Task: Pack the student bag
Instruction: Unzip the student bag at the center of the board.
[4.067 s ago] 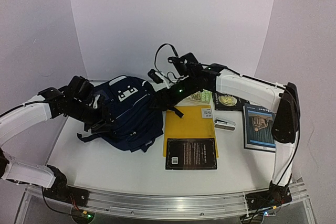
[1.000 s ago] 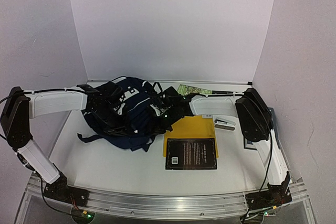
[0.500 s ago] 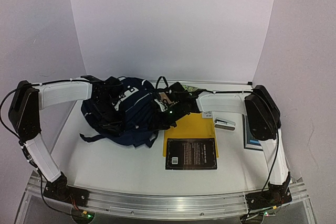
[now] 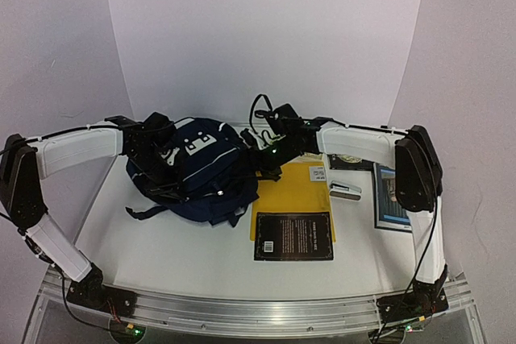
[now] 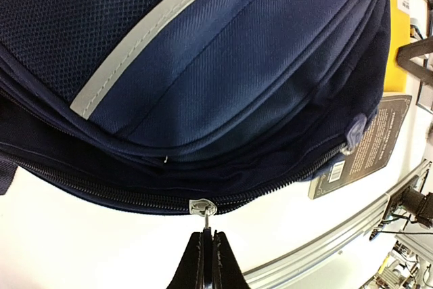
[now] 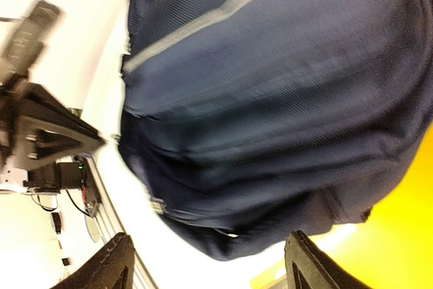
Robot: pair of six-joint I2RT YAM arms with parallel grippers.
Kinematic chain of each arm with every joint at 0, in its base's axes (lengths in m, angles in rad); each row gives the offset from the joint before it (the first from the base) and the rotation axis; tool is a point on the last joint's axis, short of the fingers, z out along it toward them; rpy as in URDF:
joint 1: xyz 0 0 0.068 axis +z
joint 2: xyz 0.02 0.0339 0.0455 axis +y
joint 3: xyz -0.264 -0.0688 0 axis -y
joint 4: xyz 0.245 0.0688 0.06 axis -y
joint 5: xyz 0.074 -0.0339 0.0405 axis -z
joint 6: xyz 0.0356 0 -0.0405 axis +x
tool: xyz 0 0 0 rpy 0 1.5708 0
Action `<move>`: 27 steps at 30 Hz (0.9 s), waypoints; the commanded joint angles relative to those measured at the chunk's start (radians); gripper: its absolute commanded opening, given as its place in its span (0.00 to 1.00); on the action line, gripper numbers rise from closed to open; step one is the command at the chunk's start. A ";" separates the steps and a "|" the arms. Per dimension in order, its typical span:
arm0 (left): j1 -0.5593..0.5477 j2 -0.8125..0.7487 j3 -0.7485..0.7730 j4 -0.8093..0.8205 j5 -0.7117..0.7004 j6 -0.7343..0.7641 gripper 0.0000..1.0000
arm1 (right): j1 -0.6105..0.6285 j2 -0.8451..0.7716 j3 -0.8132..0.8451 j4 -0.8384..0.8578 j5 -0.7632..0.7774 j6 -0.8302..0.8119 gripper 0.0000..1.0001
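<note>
Slumped on the smooth white worktop [image 4: 177, 247], left of centre, against a flat yellow folder [image 4: 294, 191]: the student bag [image 4: 201, 175], a large rounded backpack of navy-blue woven fabric, coarse mesh above a thin grey stripe, toothed zip along the seam. Clenched on the small metal zip pull [image 5: 203, 208] at the bag's lower edge, the left jaws [image 5: 206, 238], tips pressed together. Spread wide and grasping nothing, the right jaws [image 6: 206, 255], bag's bulging side just beyond the tips. White slotted patch toward the far wall; long axis unclear in the slumped shape
</note>
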 commanded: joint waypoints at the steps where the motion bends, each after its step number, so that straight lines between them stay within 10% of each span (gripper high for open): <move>1: 0.003 -0.027 -0.004 0.078 0.048 0.013 0.00 | 0.041 -0.044 0.054 -0.004 0.019 0.004 0.79; 20: 0.003 -0.024 -0.018 0.096 0.062 -0.005 0.00 | 0.142 0.126 0.164 -0.039 0.311 -0.228 0.79; 27: 0.007 -0.011 -0.015 0.087 0.035 -0.010 0.00 | 0.145 0.124 0.138 -0.101 0.292 -0.357 0.33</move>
